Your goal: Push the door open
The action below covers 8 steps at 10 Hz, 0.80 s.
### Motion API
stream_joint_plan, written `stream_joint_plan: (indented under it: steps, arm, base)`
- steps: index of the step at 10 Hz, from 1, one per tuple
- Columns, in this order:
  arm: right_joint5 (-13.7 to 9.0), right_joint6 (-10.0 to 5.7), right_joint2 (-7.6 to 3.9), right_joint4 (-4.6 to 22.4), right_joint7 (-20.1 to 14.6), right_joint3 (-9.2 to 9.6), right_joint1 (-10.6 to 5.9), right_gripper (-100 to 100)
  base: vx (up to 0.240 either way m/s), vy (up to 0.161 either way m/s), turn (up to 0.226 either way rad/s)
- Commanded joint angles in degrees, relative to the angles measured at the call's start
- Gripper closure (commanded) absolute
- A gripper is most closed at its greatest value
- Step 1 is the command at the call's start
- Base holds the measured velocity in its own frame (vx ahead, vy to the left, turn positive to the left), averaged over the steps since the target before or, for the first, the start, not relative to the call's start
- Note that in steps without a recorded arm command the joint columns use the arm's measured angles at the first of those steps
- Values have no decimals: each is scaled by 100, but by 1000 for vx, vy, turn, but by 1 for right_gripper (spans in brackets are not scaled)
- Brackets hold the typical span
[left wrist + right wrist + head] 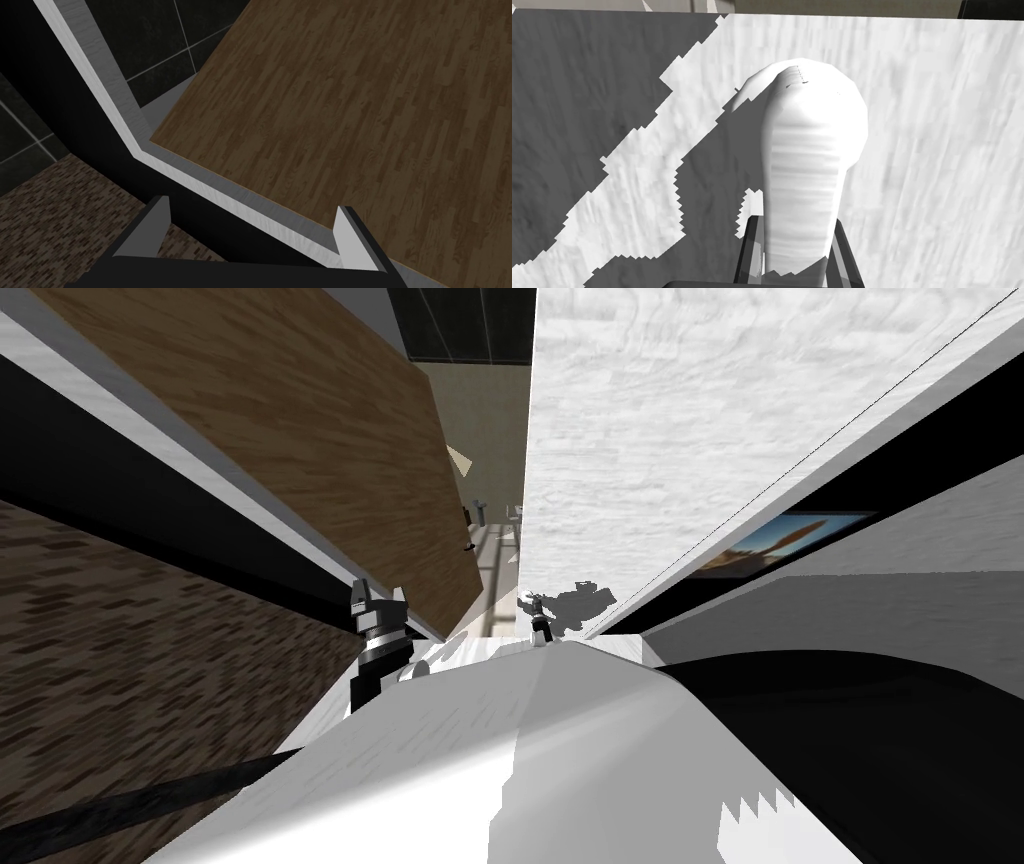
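The white door stands ajar on the robot's right, with a gap (pixel 495 558) between its free edge and the brown wood panel. The left pincer (pixel 252 205), blades apart, faces the brown wood panel by the white frame (pixel 120 115). The right pincer (pixel 795 222) clamps a white round-ended part (pixel 807 150) of unclear identity.

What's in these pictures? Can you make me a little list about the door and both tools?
door: white door, partly open, a gap at its edge
left tool: open, holding nothing, near the door frame
right tool: shut on a white knob
beside the gap: brown wood panel
left of the frame: dark brown speckled wall
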Motion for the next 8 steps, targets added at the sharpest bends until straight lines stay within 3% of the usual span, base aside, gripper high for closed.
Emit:
stream_joint_plan:
  steps: [1, 8]
  arm:
    - [-36, -17, -82, -15, 6, -57, -23, 100]
    - [-242, -47, -276, 4, 95, -348, -16, 100]
  base:
    - [173, 21, -25]
    - [173, 33, -34]
